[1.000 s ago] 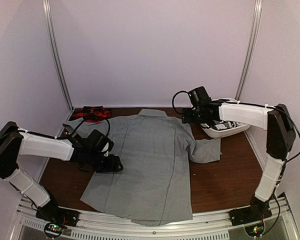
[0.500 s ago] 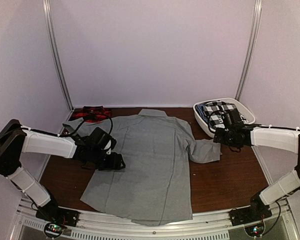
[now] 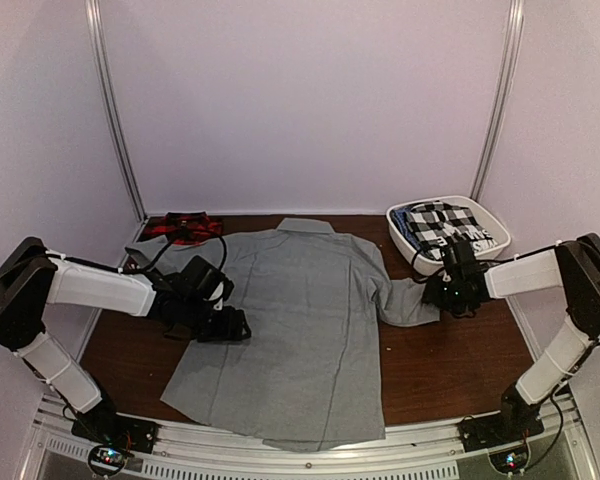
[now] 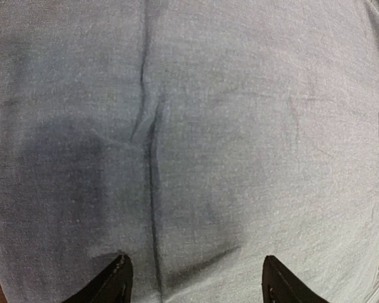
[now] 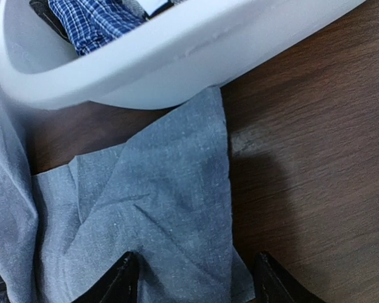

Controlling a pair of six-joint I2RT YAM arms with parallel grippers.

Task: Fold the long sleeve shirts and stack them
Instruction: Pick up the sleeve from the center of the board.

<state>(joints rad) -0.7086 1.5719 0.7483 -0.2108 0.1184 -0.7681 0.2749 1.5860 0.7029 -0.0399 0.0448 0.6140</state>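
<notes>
**Worktop** (image 3: 450, 360): dark brown wood; bare patches show at the near left and near right.

**Item 1: grey shirt** (image 3: 300, 330). Plain light grey, long-sleeved, spread flat in the middle of the worktop. The hem lies at the near edge and the collar points to the far edge. Its right sleeve (image 3: 415, 300) is folded short and juts towards the right edge. In the right wrist view the sleeve end (image 5: 158, 202) is creased and lies on bare wood, with one corner up against the tub.

**Item 2: left gripper** (image 3: 235, 325). Low over the left side of the grey shirt, about halfway up the body. The left wrist view shows the gripper (image 4: 192, 268) with its fingers spread wide. Only smooth grey cloth with one lengthwise crease lies beneath, and nothing is pinched.

**Item 3: right gripper** (image 3: 442, 295). At the end of the right sleeve, near the right edge. In the right wrist view the gripper (image 5: 192, 265) has its fingers apart, and the sleeve's edge lies in the gap. No grip on the cloth can be seen.

**Item 4: white tub** (image 3: 450, 262). Far right corner, just beyond the right gripper. The rim (image 5: 177, 57) is rounded. It holds folded checked cloth (image 3: 445, 222) in black and white, and blue check (image 5: 95, 19) shows at its edge.

**Item 5: plaid shirt** (image 3: 180, 227). Red and black, bunched in the far left corner, just beside the grey shirt's left shoulder.
</notes>
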